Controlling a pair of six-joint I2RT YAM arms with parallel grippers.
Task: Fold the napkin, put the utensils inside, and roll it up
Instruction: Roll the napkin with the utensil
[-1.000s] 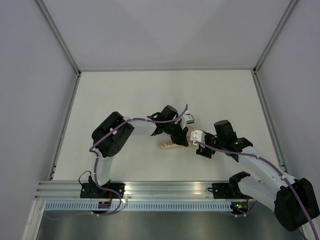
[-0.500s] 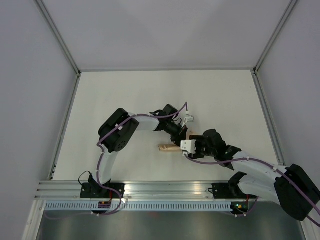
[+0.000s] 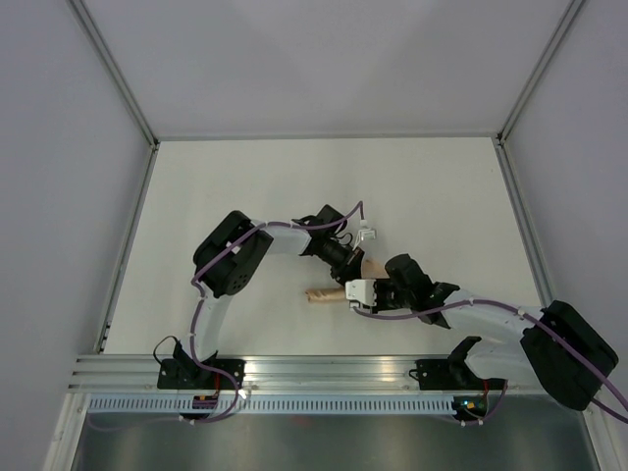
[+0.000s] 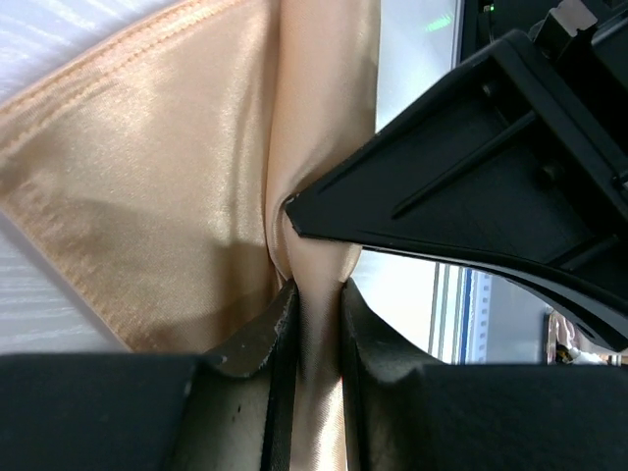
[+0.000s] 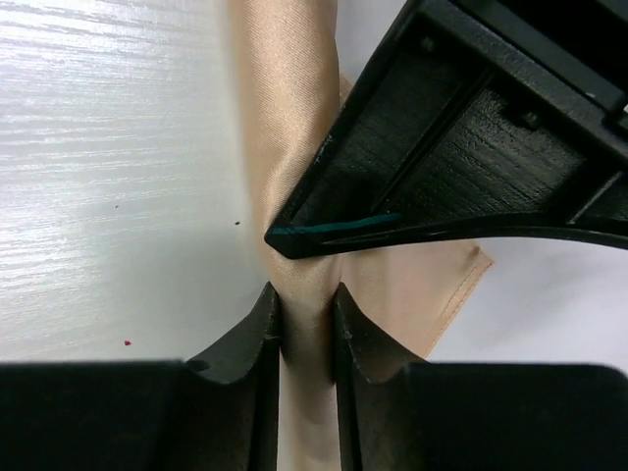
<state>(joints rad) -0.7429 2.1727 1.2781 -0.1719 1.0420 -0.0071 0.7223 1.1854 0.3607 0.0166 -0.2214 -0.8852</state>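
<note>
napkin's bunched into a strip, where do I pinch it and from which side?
Pinch the napkin at its raised fold, across the narrow width, likely from above. That ridge is thin and stands proud; the flat flap hugs the table, offering no edge.

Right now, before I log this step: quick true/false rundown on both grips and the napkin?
1. The left gripper is shut on the napkin. True.
2. The right gripper is open and clear of the cloth. False: it pinches the napkin too.
3. The napkin lies spread flat over the table. False: it is bunched into a narrow strip between the grippers.
4. The two grippers face each other, close together. True.
</note>
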